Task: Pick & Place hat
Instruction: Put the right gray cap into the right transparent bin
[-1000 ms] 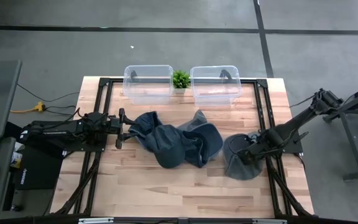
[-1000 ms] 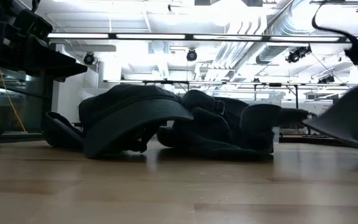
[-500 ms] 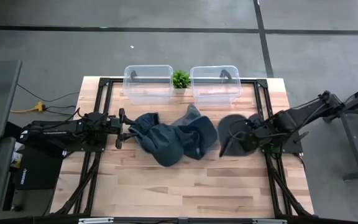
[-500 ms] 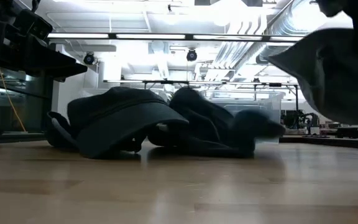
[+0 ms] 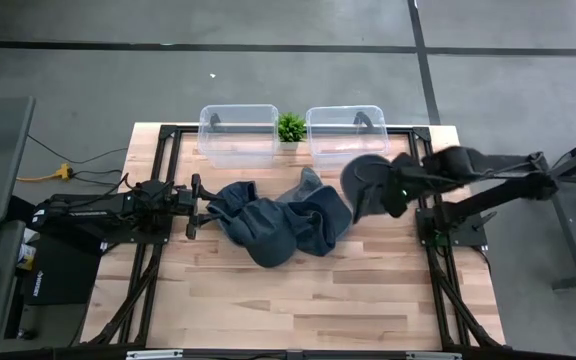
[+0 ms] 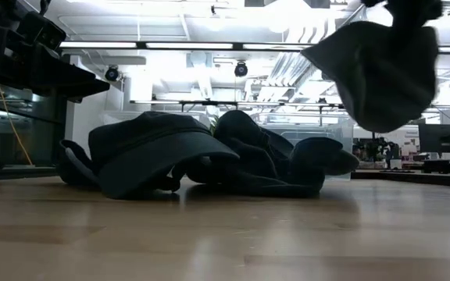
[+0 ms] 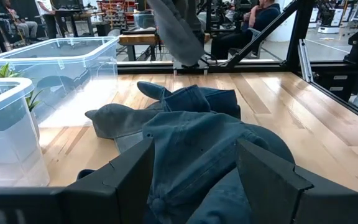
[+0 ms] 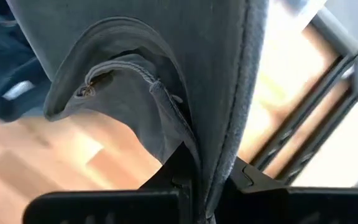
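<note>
From above, the right gripper [image 5: 396, 190] carries a grey hat [image 5: 366, 183] clear of the counter [image 5: 298, 300], just in front of the right clear bin [image 5: 346, 135]; the likely step in hand is the carry toward a bin, and doing it well would mean keeping the hat high enough for its hanging brim to pass the bin's near wall, and releasing only once most of the cloth hangs inside the rim. The right arm reaches in from the counter's right edge, stretched nearly level toward the middle. The left gripper [image 5: 200, 206] waits at the left side, its arm raised well above the counter, pointed at the pile of dark hats [image 5: 278, 228] and just short of it. From counter height, the hat [image 6: 377, 70] hangs in the air at upper right, well above the wood, and the pile [image 6: 201, 156] rests on the surface. The left wrist view shows that arm's fingers [image 7: 260, 171] standing partly apart around nothing, with the pile [image 7: 191, 137] just ahead of them and the two bins beside it. The right wrist view shows its fingers clamped nearly closed on a fold of the hat [image 8: 166, 81], whose cloth fills the picture.
</note>
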`<move>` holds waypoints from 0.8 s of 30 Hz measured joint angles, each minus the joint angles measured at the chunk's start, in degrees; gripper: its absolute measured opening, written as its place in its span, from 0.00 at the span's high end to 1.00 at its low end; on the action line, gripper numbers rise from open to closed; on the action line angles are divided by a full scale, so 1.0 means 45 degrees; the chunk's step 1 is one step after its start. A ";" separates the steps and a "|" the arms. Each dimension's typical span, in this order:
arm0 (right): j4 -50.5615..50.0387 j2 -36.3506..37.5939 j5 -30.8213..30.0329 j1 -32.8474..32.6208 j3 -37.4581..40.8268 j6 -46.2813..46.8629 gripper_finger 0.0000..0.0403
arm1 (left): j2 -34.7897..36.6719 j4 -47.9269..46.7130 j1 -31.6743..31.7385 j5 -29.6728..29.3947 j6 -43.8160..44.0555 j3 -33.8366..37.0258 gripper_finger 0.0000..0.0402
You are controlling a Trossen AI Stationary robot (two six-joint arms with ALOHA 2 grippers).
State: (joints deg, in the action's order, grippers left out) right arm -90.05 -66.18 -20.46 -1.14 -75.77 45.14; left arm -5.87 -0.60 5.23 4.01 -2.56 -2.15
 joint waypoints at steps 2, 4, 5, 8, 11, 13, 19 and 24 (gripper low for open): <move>0.0001 -0.0484 -0.0223 0.0797 -0.0505 -0.1388 0.95 | -0.0001 0.0000 -0.0002 0.0000 -0.0002 0.0000 0.45; 0.0002 -0.0996 -0.0351 0.1563 -0.1095 -0.2701 0.95 | 0.0000 0.0000 0.0002 0.0000 -0.0002 0.0000 0.45; -0.0007 -0.1256 -0.0378 0.1907 -0.1443 -0.3359 0.95 | -0.0002 0.0000 0.0002 0.0000 0.0000 0.0000 0.45; -0.0003 -0.2066 -0.0390 0.2761 -0.2548 -0.5158 0.95 | -0.0001 0.0000 0.0000 0.0000 0.0001 0.0000 0.45; 0.0012 -0.2846 -0.0450 0.3371 -0.3714 -0.6773 0.95 | 0.0000 0.0000 0.0002 0.0000 -0.0002 0.0000 0.45; -0.0001 -0.3326 -0.0501 0.3720 -0.4495 -0.7725 0.95 | -0.0002 0.0000 0.0002 0.0000 0.0001 0.0000 0.45; 0.0014 -0.4540 -0.0819 0.4613 -0.6424 -1.1162 0.95 | -0.0001 0.0000 0.0002 0.0000 0.0002 0.0000 0.45; 0.0010 -0.5385 -0.1372 0.5253 -0.7679 -1.3278 0.95 | -0.0004 0.0000 0.0001 0.0000 0.0002 0.0000 0.45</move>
State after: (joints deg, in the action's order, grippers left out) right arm -90.01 -90.41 -26.63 22.50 -110.33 -14.61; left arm -5.88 -0.60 5.23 4.01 -2.55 -2.15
